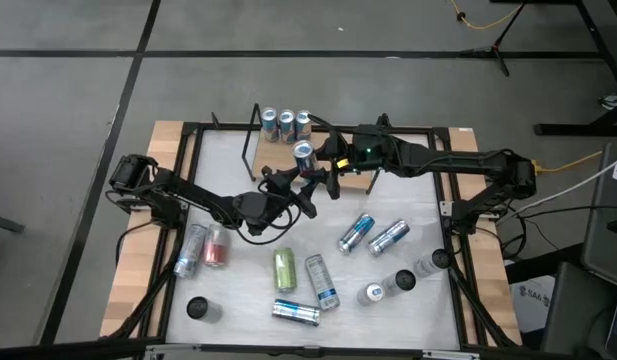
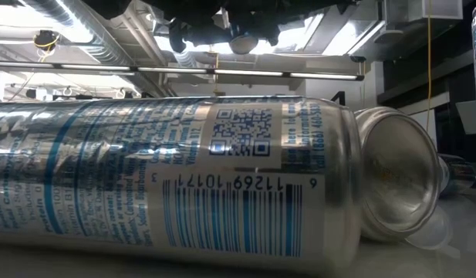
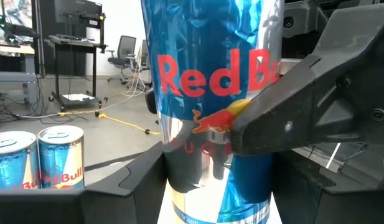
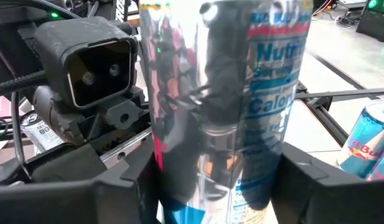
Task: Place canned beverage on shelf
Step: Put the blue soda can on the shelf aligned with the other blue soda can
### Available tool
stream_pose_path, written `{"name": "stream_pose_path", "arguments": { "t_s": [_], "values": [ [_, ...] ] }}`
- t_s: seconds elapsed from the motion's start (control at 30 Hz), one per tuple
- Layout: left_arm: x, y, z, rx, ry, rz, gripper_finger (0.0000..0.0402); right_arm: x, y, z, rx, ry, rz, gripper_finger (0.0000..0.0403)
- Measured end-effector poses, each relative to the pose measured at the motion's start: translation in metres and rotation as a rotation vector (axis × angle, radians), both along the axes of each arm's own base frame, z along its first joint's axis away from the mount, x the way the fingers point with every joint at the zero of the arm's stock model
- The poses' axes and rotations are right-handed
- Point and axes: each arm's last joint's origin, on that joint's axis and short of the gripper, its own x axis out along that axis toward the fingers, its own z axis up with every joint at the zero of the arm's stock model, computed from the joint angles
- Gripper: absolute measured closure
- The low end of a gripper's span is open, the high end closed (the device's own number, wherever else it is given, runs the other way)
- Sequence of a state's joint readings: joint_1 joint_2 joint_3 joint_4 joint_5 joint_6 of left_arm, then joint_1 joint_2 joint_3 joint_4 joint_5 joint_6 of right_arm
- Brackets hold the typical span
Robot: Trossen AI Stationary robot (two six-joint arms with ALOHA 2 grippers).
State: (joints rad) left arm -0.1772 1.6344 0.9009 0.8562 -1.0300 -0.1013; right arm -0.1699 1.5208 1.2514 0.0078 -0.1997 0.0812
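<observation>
Near edge of tabletop: loose cans (image 1: 295,312) lie on their sides, more strewn toward the left and right edges, a few standing. One lying can (image 2: 168,193) blocks about half of the low view. All look like stock waiting its turn.

Mid-table, toward the far edge: one can (image 1: 304,153) is held upright, clear of the tabletop, between both arms. Left gripper (image 1: 301,170) is clamped on it low down. Right gripper (image 1: 319,160) comes in from the opposite side, its fingers (image 4: 126,180) set against the can's sides. Reads as a hand-over: the right arm sits closer to the shelf, so it takes the carry.

Far edge: shelf (image 1: 252,140), three shelved cans (image 1: 286,122) standing at its left end, room remaining beside them. Held can is just in front of these, not yet on the board.
</observation>
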Motion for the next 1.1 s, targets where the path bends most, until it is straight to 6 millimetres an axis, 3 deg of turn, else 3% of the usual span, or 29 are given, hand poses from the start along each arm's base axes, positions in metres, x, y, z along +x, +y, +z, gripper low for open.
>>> {"name": "stream_pose_path", "arguments": {
  "t_s": [0.3, 0.67, 1.1],
  "values": [
    [0.0, 0.0, 0.0, 0.003, 0.005, -0.001, 0.0171, 0.0, 0.0, 0.0, -0.006, -0.001, 0.003, 0.0189],
    [0.0, -0.003, 0.0, 0.008, 0.013, -0.016, 0.006, 0.0, 0.001, 0.001, -0.024, 0.013, 0.05, 0.0191],
    [-0.014, -0.033, 0.013, 0.12, 0.12, -0.03, 0.0051, -0.009, 0.002, 0.039, -0.173, 0.101, 0.104, 0.0191]
  ]
}}
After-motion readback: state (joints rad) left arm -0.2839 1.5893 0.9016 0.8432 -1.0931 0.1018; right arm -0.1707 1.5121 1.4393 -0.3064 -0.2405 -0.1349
